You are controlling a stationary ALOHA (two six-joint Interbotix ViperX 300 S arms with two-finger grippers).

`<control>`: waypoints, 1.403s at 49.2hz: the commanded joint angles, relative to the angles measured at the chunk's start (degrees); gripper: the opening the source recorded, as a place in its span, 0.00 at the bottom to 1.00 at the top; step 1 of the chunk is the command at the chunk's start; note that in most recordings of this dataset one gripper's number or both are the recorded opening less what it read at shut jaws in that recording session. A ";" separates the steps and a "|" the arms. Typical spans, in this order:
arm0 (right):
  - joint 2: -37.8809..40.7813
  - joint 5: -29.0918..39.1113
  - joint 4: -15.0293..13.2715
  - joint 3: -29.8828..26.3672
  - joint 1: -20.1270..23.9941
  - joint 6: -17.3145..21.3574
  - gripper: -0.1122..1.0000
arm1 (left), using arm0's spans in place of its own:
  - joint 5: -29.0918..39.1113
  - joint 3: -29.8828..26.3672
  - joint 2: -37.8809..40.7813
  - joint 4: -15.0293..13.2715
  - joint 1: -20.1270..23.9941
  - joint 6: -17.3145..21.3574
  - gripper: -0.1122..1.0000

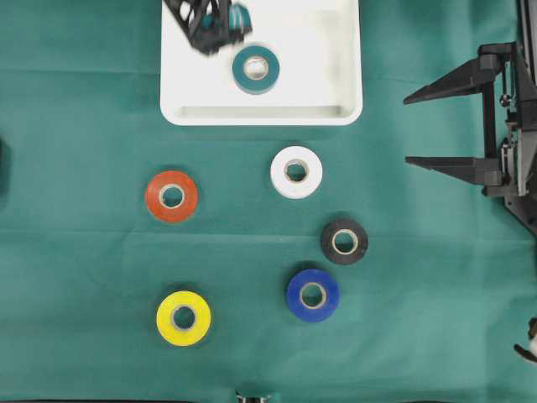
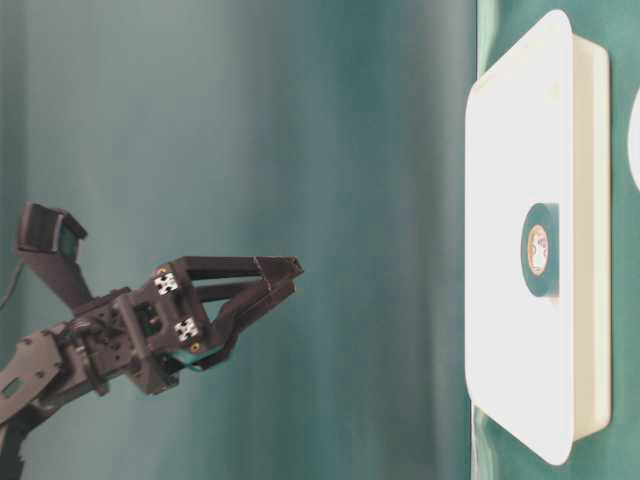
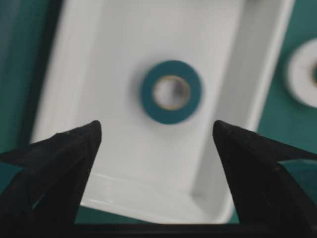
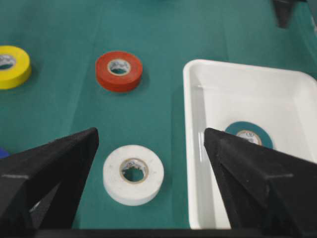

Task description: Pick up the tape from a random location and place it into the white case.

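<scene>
- Overhead view: a green cloth [image 1: 84, 109] with faint fold creases covers the whole table. The white case [image 1: 336, 84] sits at the top middle, its long axis running left to right. A teal tape roll [image 1: 256, 69] lies flat inside it, hole facing up, near the case's middle. The left gripper [image 1: 220, 29] hangs blurred over the case's upper left part, just beside the roll. On the cloth below lie a white roll [image 1: 296, 172], an orange roll [image 1: 172, 196], a black roll [image 1: 344, 242], a blue roll [image 1: 312, 295] and a yellow roll [image 1: 184, 317], all flat and apart. The right gripper [image 1: 411, 130] waits at the right edge, fingers spread wide, holding nothing.
- Table-level view: the left gripper [image 2: 290, 275] is clear of the case [image 2: 510, 150]; whether its fingers are apart is hard to tell here.
- Left wrist view: both fingertips [image 3: 91, 131] stand wide apart and empty, above the roll [image 3: 171, 91].
- Right wrist view: the fingers [image 4: 84, 141] are spread; the white roll [image 4: 133, 174] lies between them and the case [image 4: 190, 148] to the right.
</scene>
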 commanded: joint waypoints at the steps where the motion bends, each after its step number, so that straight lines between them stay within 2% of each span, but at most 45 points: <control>1: 0.26 -0.18 -0.09 -1.67 -0.09 0.18 0.92 | -0.44 0.18 -2.46 0.09 -2.46 0.00 0.99; 16: 0.26 -0.18 -0.09 -1.58 0.00 0.18 0.92 | -2.90 2.20 -3.16 0.00 -10.90 -0.09 0.99; 27: 0.26 -0.09 -0.09 -1.58 -0.09 0.26 0.92 | -3.96 3.25 -4.04 0.09 -10.63 -0.09 0.99; 37: 0.09 -0.09 0.00 -1.67 -0.09 0.26 0.92 | -5.89 6.94 -7.82 -0.18 -10.55 -0.09 0.99; 46: -0.18 0.00 -0.09 -1.76 -0.09 0.18 0.92 | -13.27 14.50 -15.56 -0.18 -10.55 -0.18 0.99; 52: -0.18 0.09 -0.09 -1.76 -0.09 0.18 0.92 | -19.95 21.71 -21.53 -0.26 -10.55 -0.09 0.99; 69: -0.18 0.00 -0.09 -1.76 0.00 0.18 0.92 | -30.94 37.53 -39.73 -0.44 -10.46 -0.18 0.99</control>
